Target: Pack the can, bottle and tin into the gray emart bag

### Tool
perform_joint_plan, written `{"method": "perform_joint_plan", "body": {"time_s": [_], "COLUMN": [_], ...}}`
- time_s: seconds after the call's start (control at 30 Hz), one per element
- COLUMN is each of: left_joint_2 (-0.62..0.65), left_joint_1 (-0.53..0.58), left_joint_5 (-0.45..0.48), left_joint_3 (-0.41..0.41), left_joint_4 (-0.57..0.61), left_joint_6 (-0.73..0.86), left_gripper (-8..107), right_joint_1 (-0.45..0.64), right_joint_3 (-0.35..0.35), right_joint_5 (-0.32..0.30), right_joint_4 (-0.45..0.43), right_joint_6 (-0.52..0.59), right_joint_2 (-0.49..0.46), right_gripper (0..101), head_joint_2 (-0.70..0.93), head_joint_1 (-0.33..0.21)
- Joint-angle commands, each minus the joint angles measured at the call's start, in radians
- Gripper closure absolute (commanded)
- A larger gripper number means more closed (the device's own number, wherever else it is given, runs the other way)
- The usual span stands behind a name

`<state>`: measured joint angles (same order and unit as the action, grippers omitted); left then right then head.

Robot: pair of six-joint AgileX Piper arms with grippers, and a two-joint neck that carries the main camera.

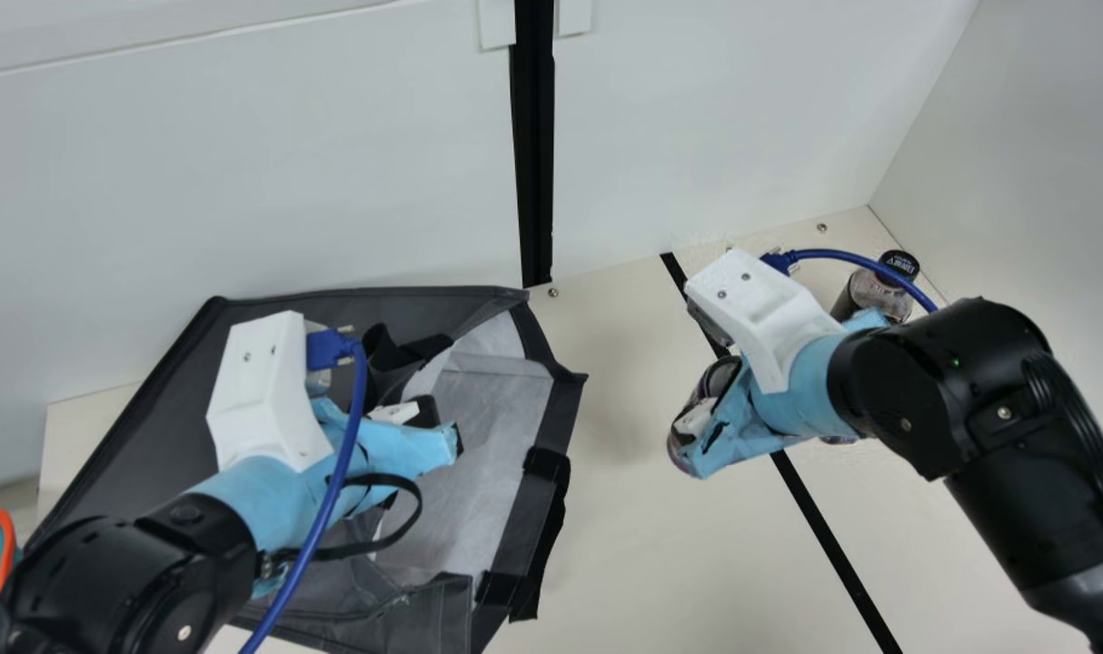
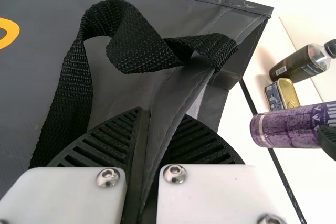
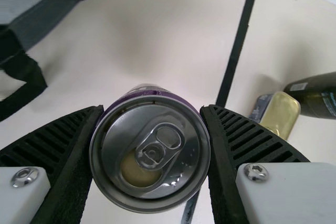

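Note:
The gray bag (image 1: 143, 427) lies with its mouth facing the table's middle. My left gripper (image 1: 456, 440) is at its opening; in the left wrist view my left gripper (image 2: 144, 145) is shut on the bag's gray edge (image 2: 176, 114), beside a black strap (image 2: 73, 87). My right gripper (image 1: 692, 436) is right of the bag, holding the purple can (image 1: 677, 445). In the right wrist view the can (image 3: 152, 153) sits top-on between the fingers of my right gripper (image 3: 152, 150). The dark bottle (image 1: 879, 295) stands at the back right, with the gold-lidded tin (image 3: 281, 115) beside it.
An orange-rimmed teal basket (image 1: 8, 545) is at the far left edge. White walls (image 1: 697, 118) close off the back and right. A black stripe (image 1: 824, 527) crosses the cream table (image 1: 642, 545) beneath the right arm.

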<state>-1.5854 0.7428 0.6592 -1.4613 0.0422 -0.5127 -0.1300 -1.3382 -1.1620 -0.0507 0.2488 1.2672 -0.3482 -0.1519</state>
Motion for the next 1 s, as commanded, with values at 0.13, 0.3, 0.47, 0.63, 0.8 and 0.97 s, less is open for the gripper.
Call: {"method": "perform_joint_plan", "body": {"time_s": [0.13, 0.3, 0.47, 0.63, 0.8, 0.97], "left_joint_2": [0.000, 0.000, 0.000, 0.000, 0.000, 0.000], "left_joint_1": [0.000, 0.000, 0.000, 0.000, 0.000, 0.000], "left_joint_5": [0.000, 0.000, 0.000, 0.000, 0.000, 0.000], "left_joint_3": [0.000, 0.000, 0.000, 0.000, 0.000, 0.000], "left_joint_4": [0.000, 0.000, 0.000, 0.000, 0.000, 0.000], "left_joint_6": [0.000, 0.000, 0.000, 0.000, 0.000, 0.000], "left_gripper": [89, 89, 89, 89, 89, 89], "right_joint_1": [-0.036, -0.072, -0.103, -0.119, -0.116, -0.104], "right_joint_3": [0.007, 0.011, 0.007, 0.003, 0.010, 0.020], "right_joint_5": [-0.005, -0.011, -0.020, -0.013, 0.018, 0.056], "right_joint_4": [0.028, 0.043, 0.058, 0.091, 0.152, 0.221], "right_joint_6": [-0.003, -0.004, -0.008, -0.004, 0.016, 0.045], "right_joint_2": [-0.010, -0.020, -0.027, -0.038, -0.055, -0.074], "right_gripper": [101, 101, 101, 101, 101, 101], "head_joint_2": [-0.001, -0.001, -0.001, -0.001, -0.001, -0.001], "head_joint_1": [-0.023, -0.023, -0.023, -0.023, -0.023, -0.023]}}
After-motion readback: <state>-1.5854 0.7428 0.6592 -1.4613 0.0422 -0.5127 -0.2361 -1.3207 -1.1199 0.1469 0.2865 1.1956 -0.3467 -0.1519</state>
